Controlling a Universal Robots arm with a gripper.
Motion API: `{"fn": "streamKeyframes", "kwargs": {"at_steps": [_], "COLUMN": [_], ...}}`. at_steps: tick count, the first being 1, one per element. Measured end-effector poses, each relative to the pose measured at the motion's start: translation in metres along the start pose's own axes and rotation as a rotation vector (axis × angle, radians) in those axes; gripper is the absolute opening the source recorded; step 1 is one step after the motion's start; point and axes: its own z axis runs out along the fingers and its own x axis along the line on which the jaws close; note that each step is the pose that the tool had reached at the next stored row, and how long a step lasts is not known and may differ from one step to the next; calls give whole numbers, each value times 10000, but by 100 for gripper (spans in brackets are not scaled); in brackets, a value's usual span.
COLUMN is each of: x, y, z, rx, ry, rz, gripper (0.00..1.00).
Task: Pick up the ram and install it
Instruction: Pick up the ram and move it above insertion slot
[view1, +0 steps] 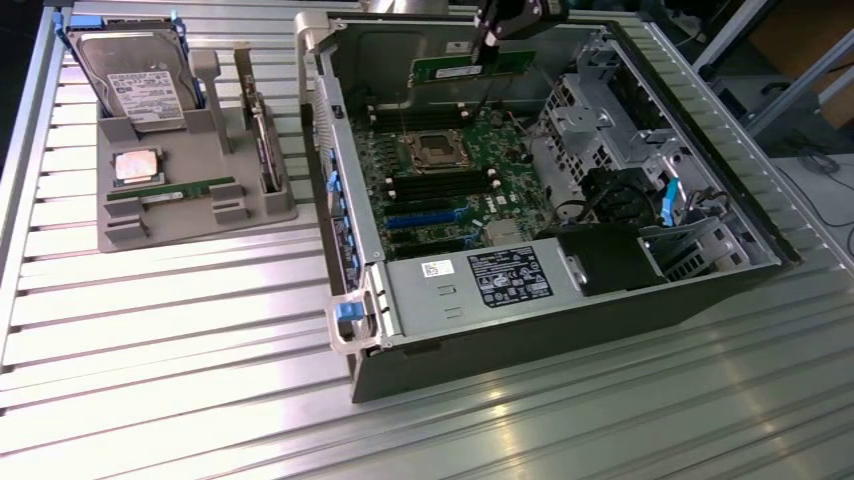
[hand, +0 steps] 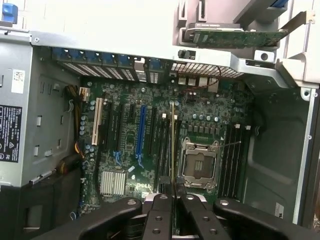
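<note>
Tool (view1: 491, 42), one in number, is clamped together on one ram (view1: 474, 68). The stick hangs lengthwise over the far part of the open case (view1: 534, 330), above the motherboard (view1: 454, 200) and just inside the far wall. In the wrist view both fingers (hand: 162, 202) pinch the stick edge-on. Its thin edge runs beside the single processor socket (view1: 434, 150), among the long black memory slots (view1: 427, 185). A second ram (view1: 171, 190) stands on edge in the grey tray (view1: 134, 235) on the worktop (view1: 174, 380), left of the case. That tray also carries one hard drive (view1: 134, 80) at its far end, one square processor chip (view1: 138, 166) and one upright expansion card (view1: 267, 150). Case walls bound the board on every side. A drive cage (view1: 587, 120) crowds its right edge and a power supply (view1: 481, 280) its near edge, and the top is open.
</note>
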Motion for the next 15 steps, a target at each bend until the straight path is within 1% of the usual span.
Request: {"fn": "streamKeyframes", "kwargs": {"at_steps": [8, 15], "x": [10, 15], "y": [-87, -136], "z": [-4, -6], "rx": [0, 0], "ry": [0, 0], "rz": [0, 0], "gripper": [12, 12]}}
